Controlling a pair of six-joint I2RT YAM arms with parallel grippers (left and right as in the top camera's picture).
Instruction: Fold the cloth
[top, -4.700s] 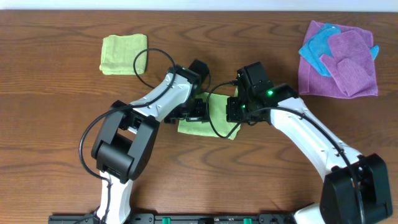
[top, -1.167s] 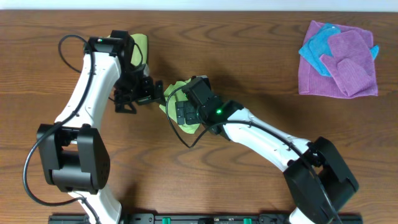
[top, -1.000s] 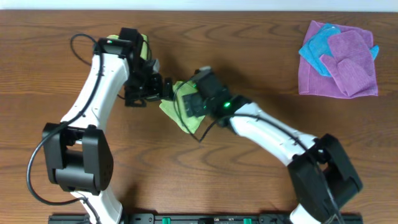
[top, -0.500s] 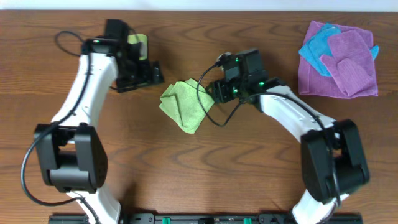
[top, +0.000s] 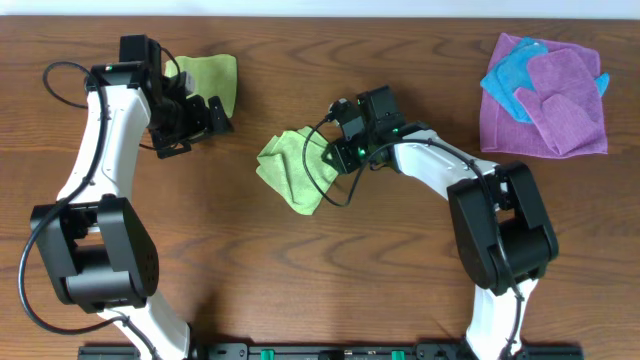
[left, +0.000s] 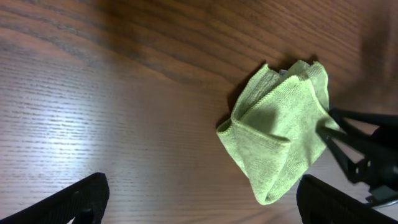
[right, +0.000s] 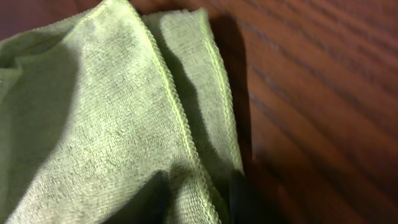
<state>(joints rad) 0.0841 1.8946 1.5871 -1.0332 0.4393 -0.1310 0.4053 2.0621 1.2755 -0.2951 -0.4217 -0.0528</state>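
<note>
Overhead, left gripper (top: 198, 125) spread wide, right gripper (top: 332, 155) at cloth (top: 290, 172) (grip unclear).

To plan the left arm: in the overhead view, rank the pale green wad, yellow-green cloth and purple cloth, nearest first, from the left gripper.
1. pale green wad, beside the left gripper, upper left.
2. yellow-green cloth, centre.
3. purple cloth, upper right.

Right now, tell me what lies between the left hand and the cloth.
Only bare wooden table lies between the left hand and the cloth; the overhead view shows this.
</note>
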